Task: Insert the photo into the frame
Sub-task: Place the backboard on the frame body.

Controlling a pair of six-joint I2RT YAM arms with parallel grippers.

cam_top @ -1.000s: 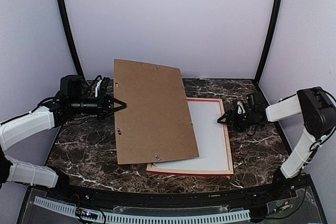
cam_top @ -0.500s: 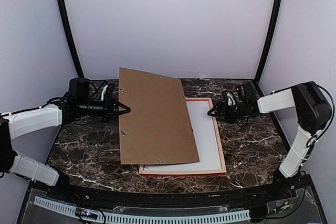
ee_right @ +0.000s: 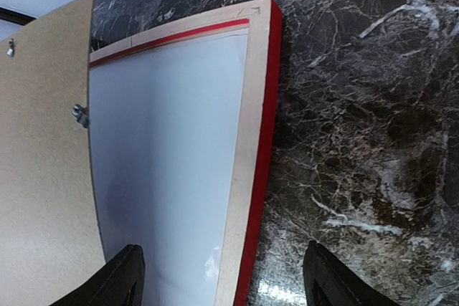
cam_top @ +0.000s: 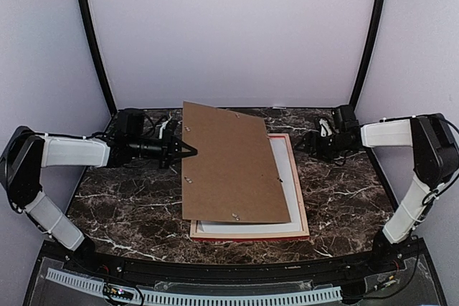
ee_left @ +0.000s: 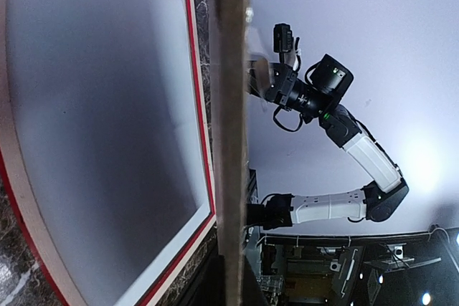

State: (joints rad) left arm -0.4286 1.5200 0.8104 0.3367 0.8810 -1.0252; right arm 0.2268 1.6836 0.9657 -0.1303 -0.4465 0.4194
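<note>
Your left gripper [cam_top: 188,152] has carried the flat brown hardboard backing board [cam_top: 233,166] rightward, covering more of the red-edged wooden picture frame [cam_top: 302,206]. The frame slid slightly left; your right gripper [cam_top: 307,141] moved to its far corner, jaws wider.

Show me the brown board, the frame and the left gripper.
brown board [cam_top: 233,166], overhead view, middle of its brown face.
frame [cam_top: 295,184], overhead view, on its right rail.
left gripper [cam_top: 191,152], overhead view, fingertips at the board's left edge.
</note>
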